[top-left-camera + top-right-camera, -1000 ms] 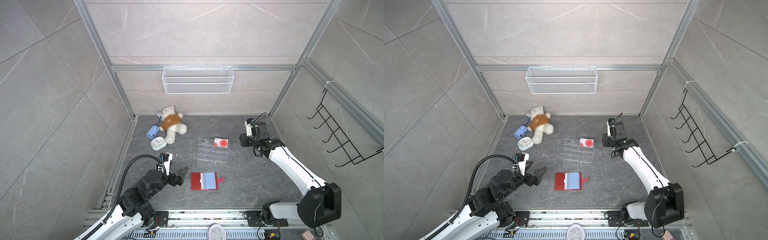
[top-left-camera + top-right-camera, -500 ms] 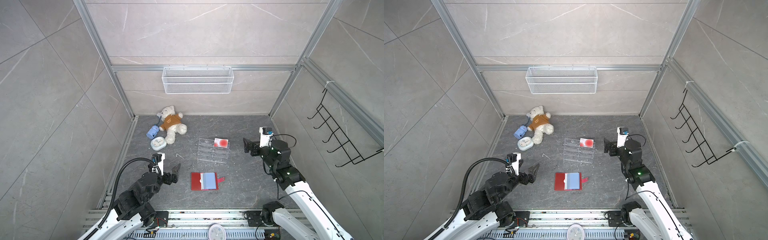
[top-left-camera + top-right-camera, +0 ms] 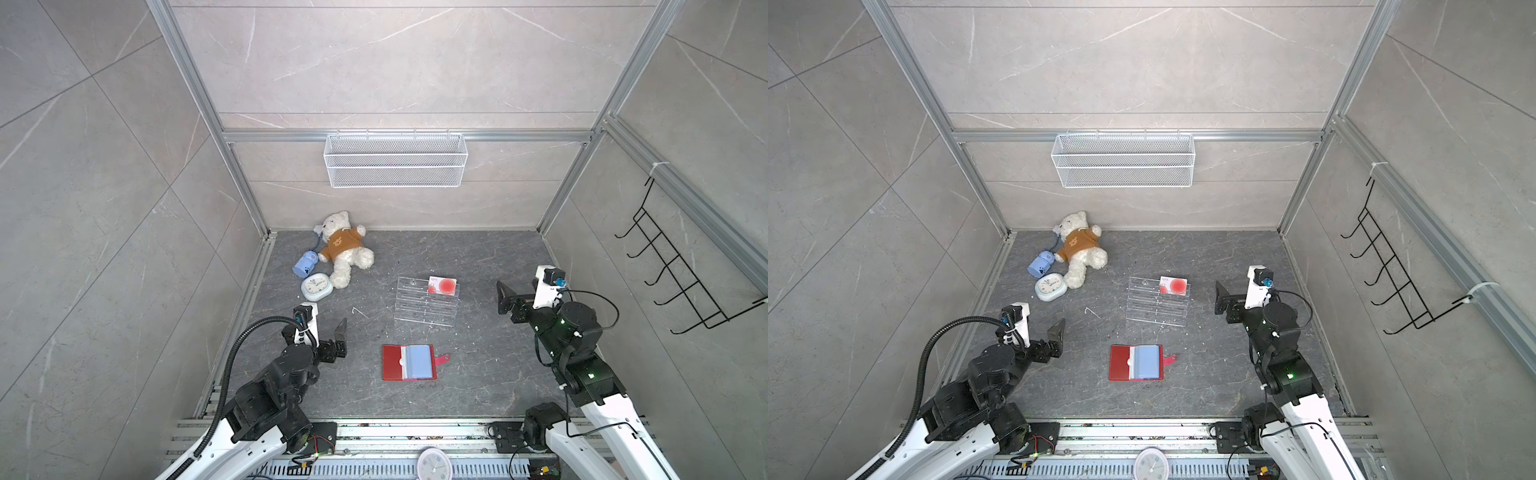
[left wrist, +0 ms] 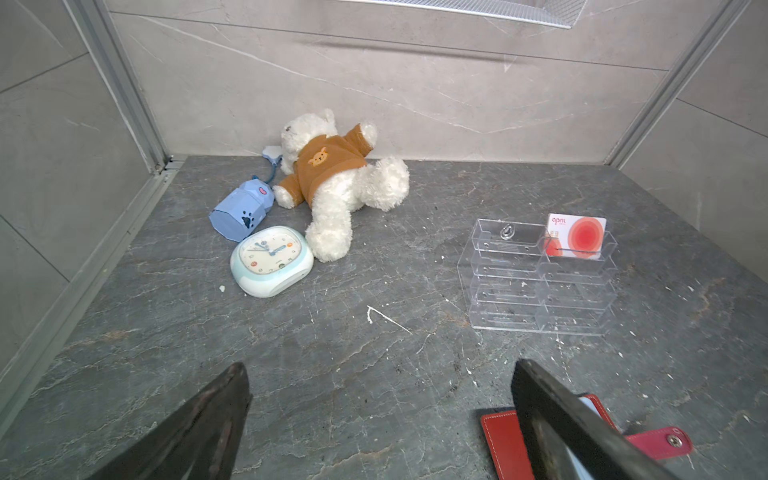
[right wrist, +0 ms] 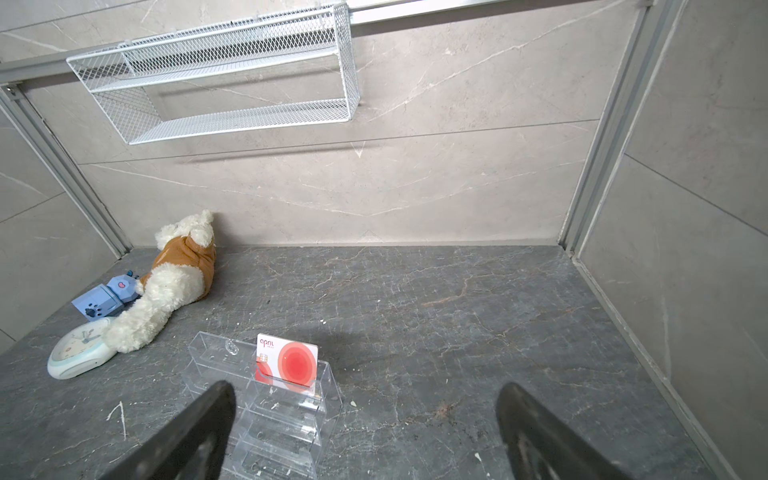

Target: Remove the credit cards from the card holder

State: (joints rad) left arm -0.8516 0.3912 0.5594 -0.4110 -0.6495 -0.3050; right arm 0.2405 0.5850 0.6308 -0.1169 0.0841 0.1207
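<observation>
Holder (image 3: 409, 362) lies open, worktop (image 3: 478, 374) free along the front edge. Well aside, left claw (image 4: 380, 370) and right claw (image 5: 365, 387) stand apart, empty.

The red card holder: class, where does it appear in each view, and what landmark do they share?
Top view: card holder open, front centre of table.
Top view: card holder, same spot.
Left wrist: partly behind a finger of the left gripper.
Right wrist: not in it.
Landmark: clear rack.
</observation>
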